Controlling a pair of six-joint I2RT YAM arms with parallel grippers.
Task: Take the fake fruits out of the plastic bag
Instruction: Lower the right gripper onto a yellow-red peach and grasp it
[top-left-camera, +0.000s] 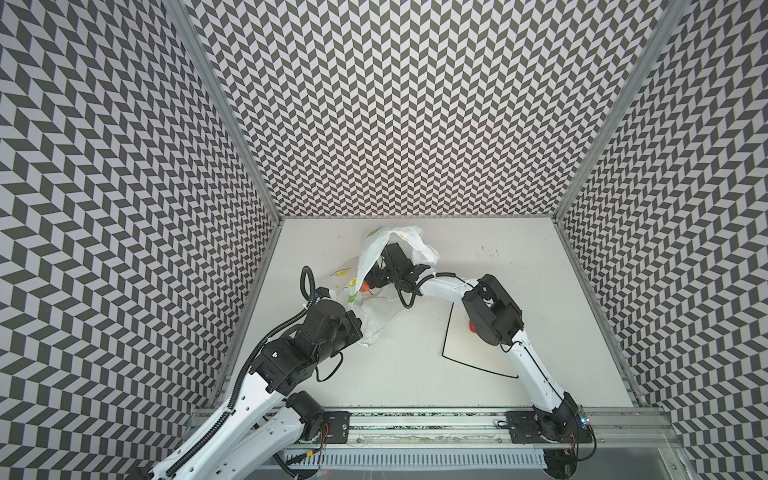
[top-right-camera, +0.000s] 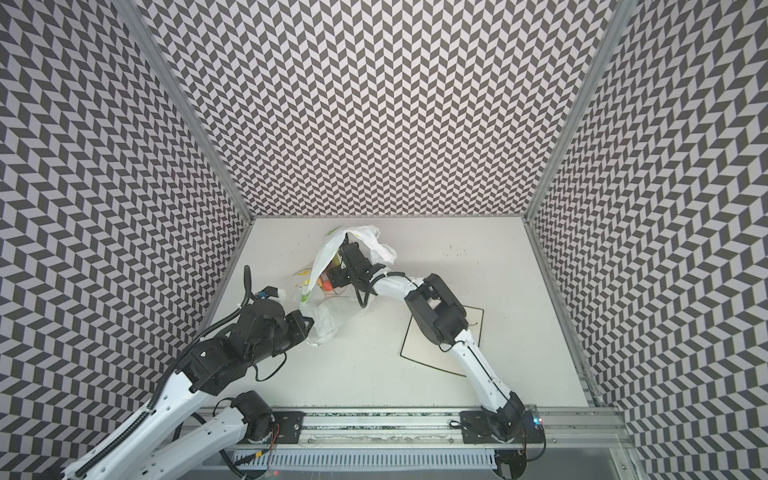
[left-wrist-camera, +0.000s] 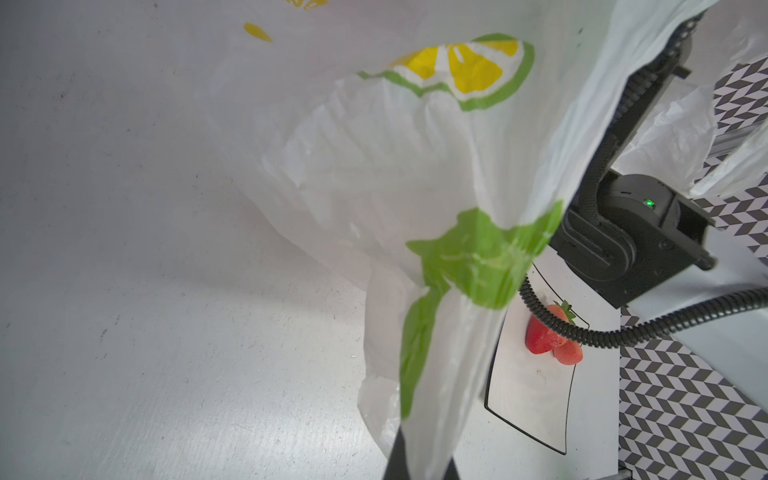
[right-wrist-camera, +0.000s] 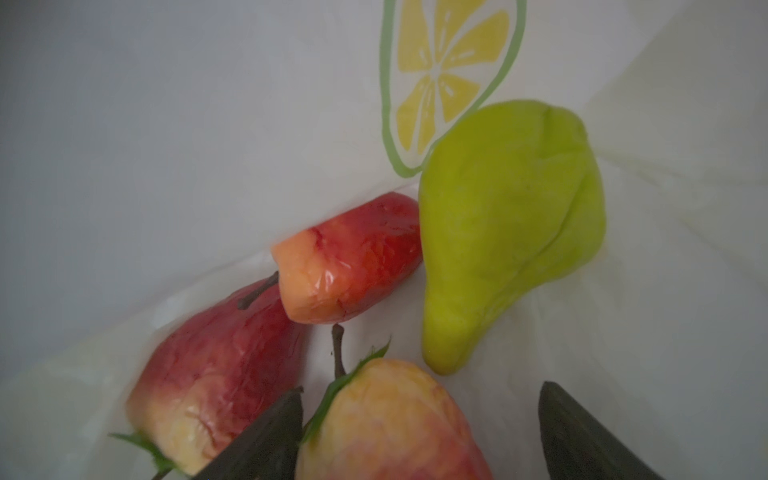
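- The left hand (left-wrist-camera: 419, 459) is closed tight on a fold of the bag (left-wrist-camera: 374, 166). It pinches the thin white film at the bag's near edge, on the left of the bench (top-left-camera: 415, 382).
- To the right, a square white plate (top-left-camera: 446, 332) with a black rim lies flat on the bench, partly under the right arm (top-left-camera: 523, 357).
- Two strawberries (left-wrist-camera: 538, 340) lie touching each other on the plate, outside the bag.
- Beyond the left hand, the bag stands crumpled in the middle of the bench, held up like an arch. Its opening faces the right arm. Yellow lemon slices and green leaves are printed on it.
- The right hand (right-wrist-camera: 419, 449) is inside the bag's opening. It is open, its two dark fingers (right-wrist-camera: 266, 440) spread wide.
- Between those fingers lies a capped fruit (right-wrist-camera: 390, 424), red and yellow with a green leafy top. One finger is just beside it, the other apart from it.
- Two more red fruits (right-wrist-camera: 353, 266) lie past it on the bag's floor, one with a thin brown stem.
- A lumpy green fruit (right-wrist-camera: 507, 232) lies just beside them, against the bag's wall under a printed lemon slice.
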